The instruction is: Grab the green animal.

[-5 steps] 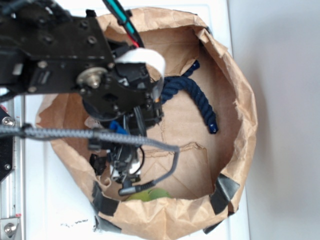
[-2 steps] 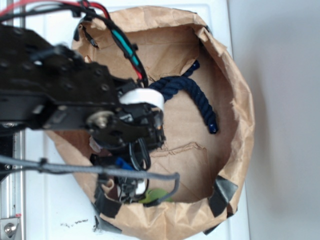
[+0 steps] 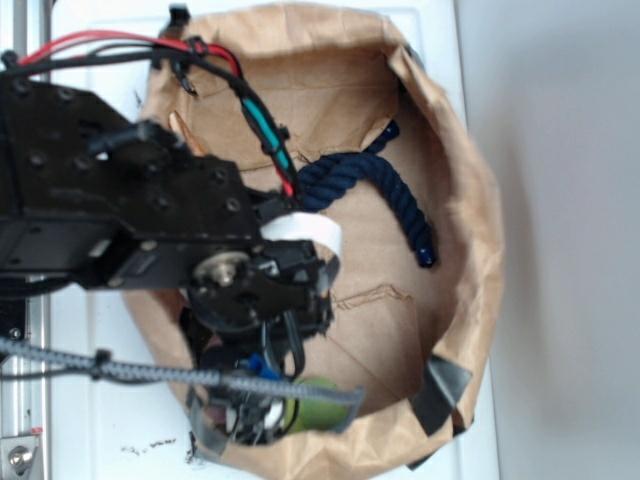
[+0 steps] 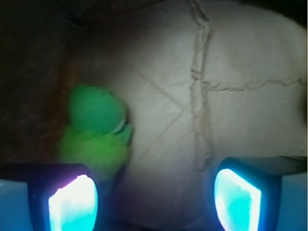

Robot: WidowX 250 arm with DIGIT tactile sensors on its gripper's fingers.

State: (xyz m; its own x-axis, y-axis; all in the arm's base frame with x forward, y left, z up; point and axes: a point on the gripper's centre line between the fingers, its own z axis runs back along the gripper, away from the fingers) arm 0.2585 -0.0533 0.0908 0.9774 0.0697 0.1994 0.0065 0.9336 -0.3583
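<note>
The tool hangs spread over the paper bag's floor; the green animal lies off-centre, just ahead of its left finger.

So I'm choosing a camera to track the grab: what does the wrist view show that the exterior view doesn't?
Only the wrist view shows the open gripper with the green animal just ahead of its left finger, outside the gap. Only the exterior view shows the bag's rolled rim, the robot arm and the white surface. Both show the green animal on the brown paper bag floor.
</note>
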